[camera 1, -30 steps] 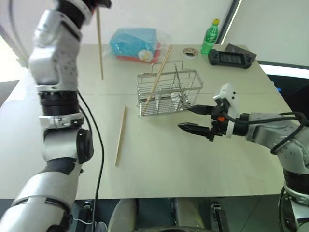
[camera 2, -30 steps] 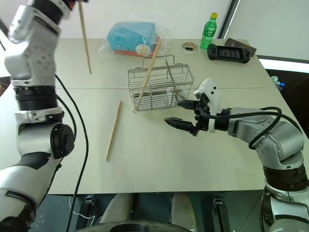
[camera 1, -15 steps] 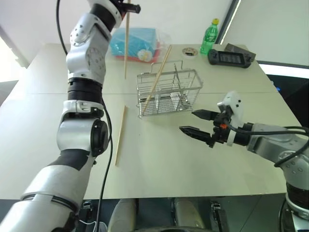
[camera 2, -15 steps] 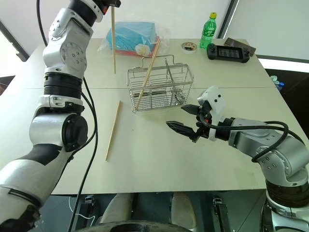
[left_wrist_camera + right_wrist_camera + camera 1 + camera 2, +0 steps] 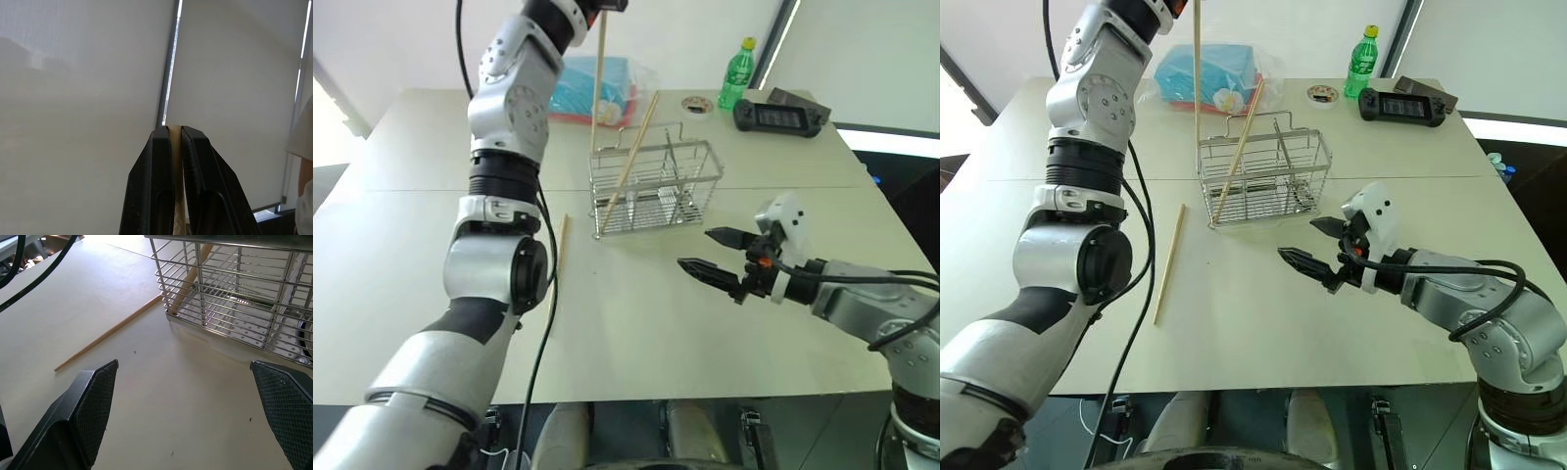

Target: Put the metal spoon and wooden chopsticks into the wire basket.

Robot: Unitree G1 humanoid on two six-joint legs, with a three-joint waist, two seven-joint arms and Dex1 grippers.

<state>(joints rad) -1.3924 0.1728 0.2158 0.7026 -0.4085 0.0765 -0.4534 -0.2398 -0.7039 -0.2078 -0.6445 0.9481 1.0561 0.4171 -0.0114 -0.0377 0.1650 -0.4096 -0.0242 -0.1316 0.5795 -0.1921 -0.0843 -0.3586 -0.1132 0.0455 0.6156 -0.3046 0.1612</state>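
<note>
We cannot make out the metal spoon inside the wire basket (image 5: pixel 656 186), and the raised chopstick (image 5: pixel 1197 69) runs off the frame's top edge.

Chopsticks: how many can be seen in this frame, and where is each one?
3. One chopstick hangs upright from the shut left gripper above the wire basket; one leans inside the basket; one lies on the table.

Pale beige table (image 5: pixel 636 343), plain white wall (image 5: pixel 705 29) behind, dark window frame (image 5: pixel 781 34), bright daylight
</note>
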